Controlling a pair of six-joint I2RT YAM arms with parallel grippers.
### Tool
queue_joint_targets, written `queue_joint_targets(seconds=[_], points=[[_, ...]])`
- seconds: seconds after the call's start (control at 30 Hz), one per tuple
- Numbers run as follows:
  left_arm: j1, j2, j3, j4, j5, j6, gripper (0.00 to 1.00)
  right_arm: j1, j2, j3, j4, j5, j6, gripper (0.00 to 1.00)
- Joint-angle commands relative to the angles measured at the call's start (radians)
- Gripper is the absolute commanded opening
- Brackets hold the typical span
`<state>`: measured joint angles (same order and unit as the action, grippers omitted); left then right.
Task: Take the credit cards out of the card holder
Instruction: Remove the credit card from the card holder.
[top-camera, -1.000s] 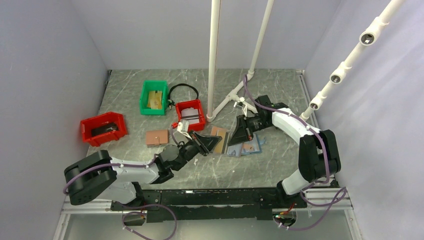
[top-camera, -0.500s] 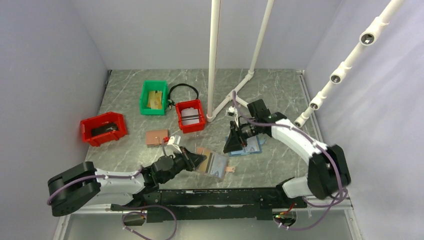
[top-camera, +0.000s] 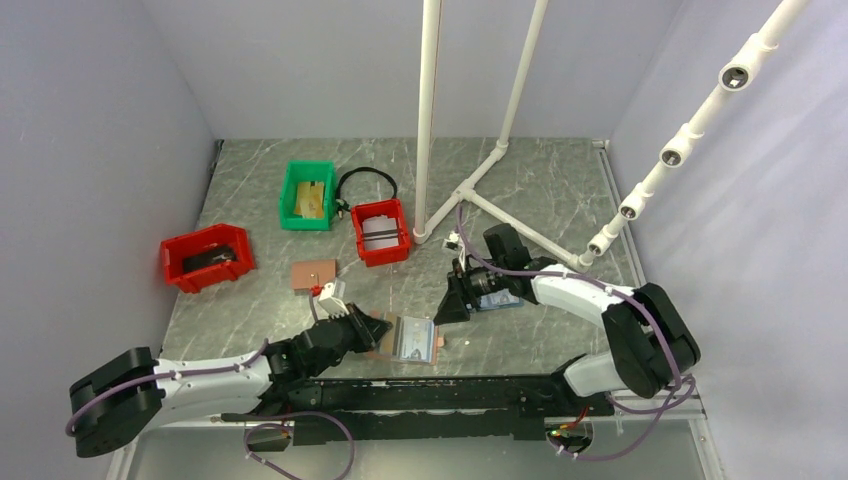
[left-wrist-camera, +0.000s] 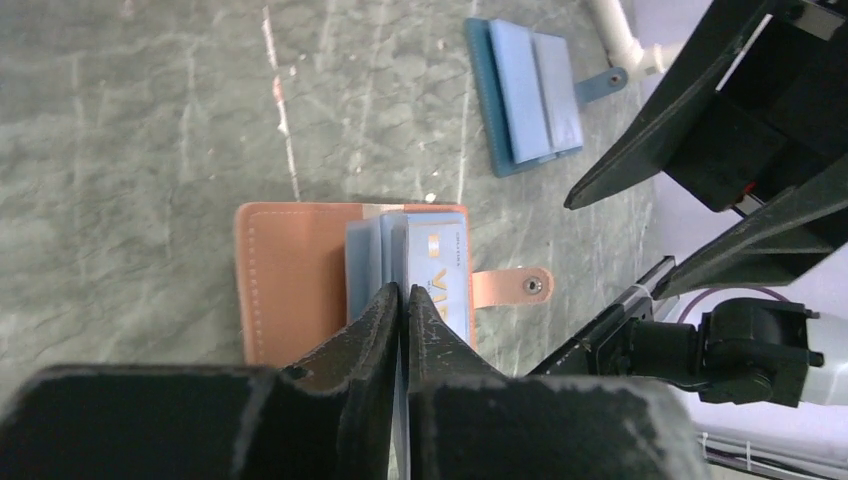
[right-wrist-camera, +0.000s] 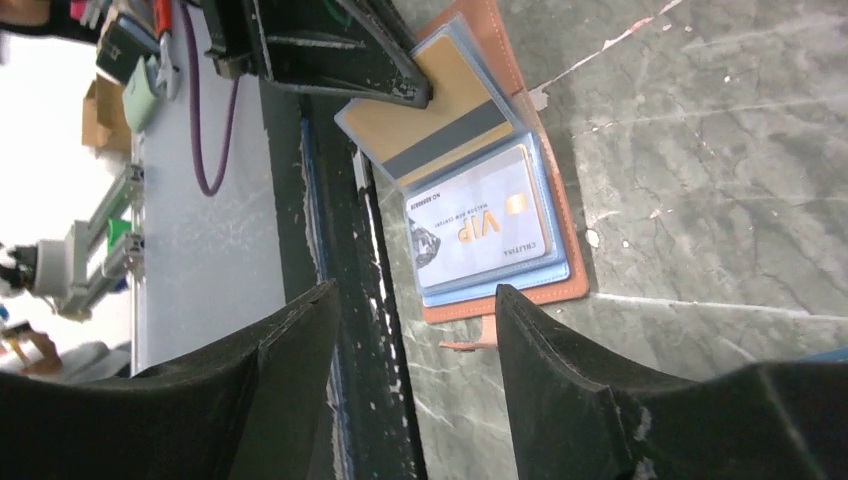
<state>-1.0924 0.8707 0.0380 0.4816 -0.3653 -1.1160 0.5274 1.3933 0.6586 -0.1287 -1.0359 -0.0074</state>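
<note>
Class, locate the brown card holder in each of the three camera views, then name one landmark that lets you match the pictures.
Top external: the card holder lies open at the table's near edge, just left of centre.
Left wrist: lower centre, partly behind the fingers.
Right wrist: upper centre, running towards the middle, sleeves fanned out.
Shared landmark: its snap tab, sticking out from one long edge in all three views.

The left gripper (left-wrist-camera: 400, 292) hides the near edge of the card holder (left-wrist-camera: 290, 262) from us. In the right wrist view its corner runs off the top, and we cannot read the small print on the credit card (right-wrist-camera: 480, 235).
</note>
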Motion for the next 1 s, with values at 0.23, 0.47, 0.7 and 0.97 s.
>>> queue_joint_targets(seconds=[0.23,0.47,0.7,0.97], points=[[0.006,-0.032,0.077,-0.287,0.035,-0.112,0.3,0.099,0.052,-0.104,0.558,0.13,0.546,0.62],[0.018,-0.046,0.136,-0.457,0.098,-0.142,0.43,0.137,0.119,-0.126,0.666,0.087,0.652,0.61],[0.022,-0.068,0.18,-0.552,0.141,-0.163,0.34,0.185,0.15,-0.114,0.635,0.109,0.656,0.59],[0.028,-0.01,0.192,-0.477,0.195,-0.155,0.09,0.201,0.166,-0.105,0.607,0.12,0.645,0.57]])
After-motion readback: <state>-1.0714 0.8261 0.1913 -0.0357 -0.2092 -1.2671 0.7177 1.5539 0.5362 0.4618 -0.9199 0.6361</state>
